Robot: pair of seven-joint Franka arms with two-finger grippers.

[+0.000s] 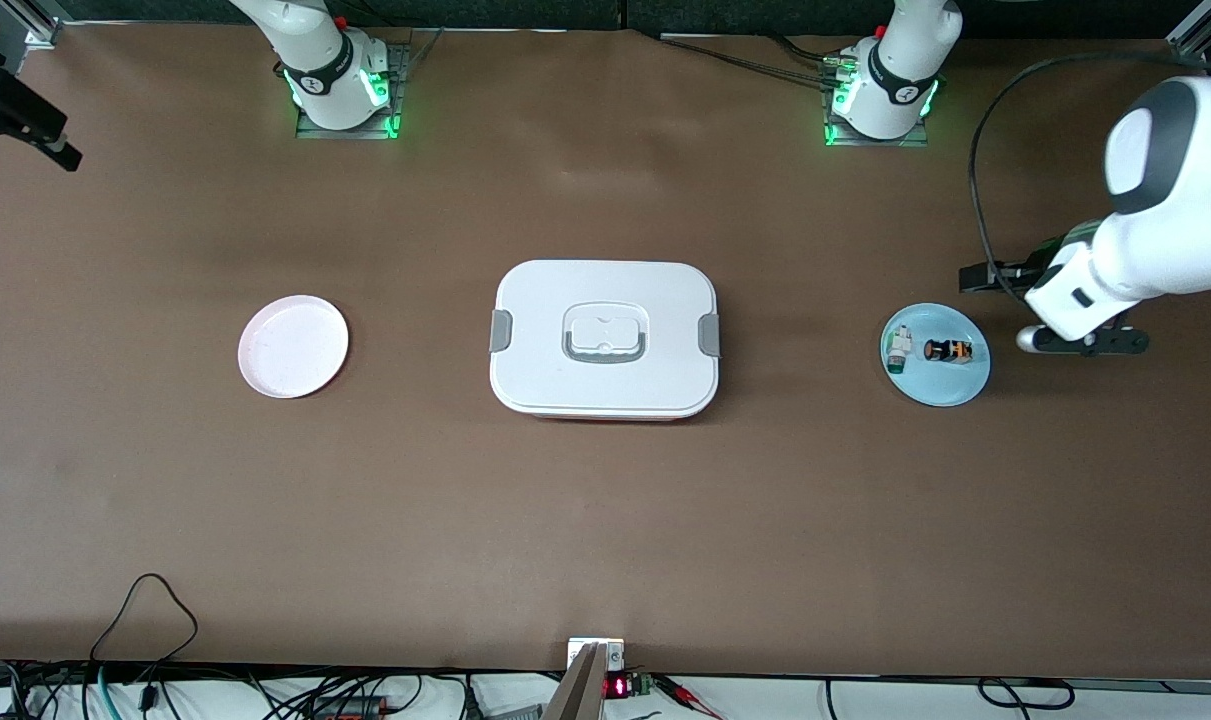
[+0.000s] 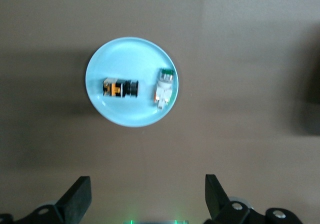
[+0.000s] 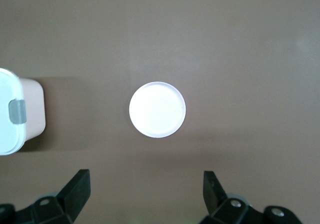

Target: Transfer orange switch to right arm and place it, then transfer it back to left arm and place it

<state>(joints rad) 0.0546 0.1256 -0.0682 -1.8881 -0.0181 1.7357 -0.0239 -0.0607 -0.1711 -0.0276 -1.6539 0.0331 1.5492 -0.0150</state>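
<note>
Right now the orange switch [image 1: 945, 350] lies on its side on a light blue plate [image 1: 950, 390], at the right of the front view, toward the left arm's end of the worktop [image 1: 605, 520]. Its long axis runs along the length of the worktop, roughly level across the front view. The black round end points toward the box [image 1: 605, 338]; the orange-marked end points away from it. Just beside it on the same plate, on the side toward the box, lies a small white switch with a green tip [image 1: 899, 350], apart from the orange one.

In the centre of the front view stands the white box, lid on, grey latches at both short ends, grey handle flat on top. A pale pink plate [image 1: 293, 346] sits at the left of the view, toward the right arm's end.

Over the worktop just beside the blue plate hangs the left gripper [image 2: 147, 196], its fingers [image 2: 77, 196] spread wide and holding nothing. The right gripper [image 3: 145, 194] is at the upper left edge of the front view; its wrist view shows it high over the worktop near the pink plate, fingers [image 3: 76, 191] likewise wide and empty.
</note>
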